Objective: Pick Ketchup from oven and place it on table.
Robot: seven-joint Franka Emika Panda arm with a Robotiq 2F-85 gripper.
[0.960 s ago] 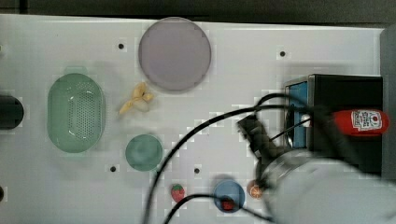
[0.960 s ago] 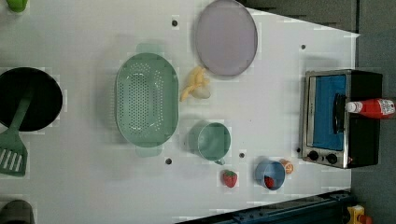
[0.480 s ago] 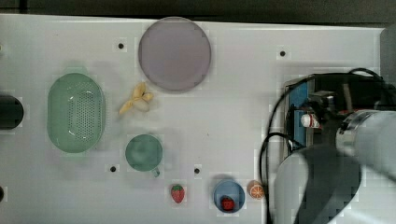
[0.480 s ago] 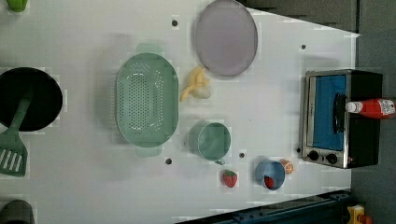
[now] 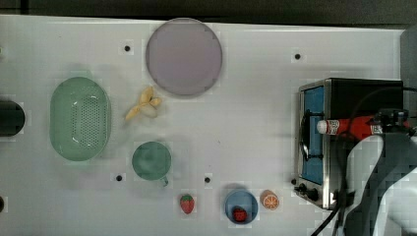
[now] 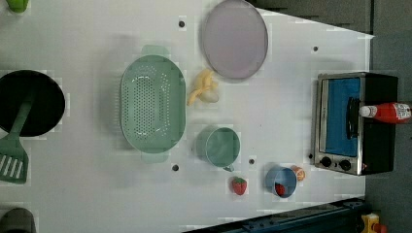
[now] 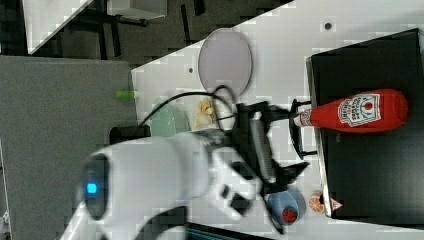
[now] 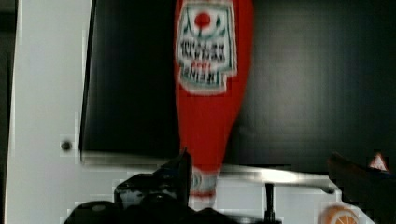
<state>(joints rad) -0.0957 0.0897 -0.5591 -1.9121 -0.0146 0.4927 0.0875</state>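
Note:
The ketchup is a red bottle with a white cap, lying on its side on the black top of the oven, cap toward the glass door. The same ketchup and oven appear in the right view and in the left view as ketchup and oven. My gripper hovers open above the cap end, touching nothing. In the wrist view the ketchup lies close to one finger of the open gripper. The oven stands at the right end of the white table.
On the table are a purple plate, a green colander, a banana, a green cup, a strawberry, a blue bowl and an orange slice. A black pan and green spatula lie at the left view's left.
My arm has swung toward the top view's right, from the table in front of the oven to above the oven top. The ketchup has stayed put and the gripper stays open.

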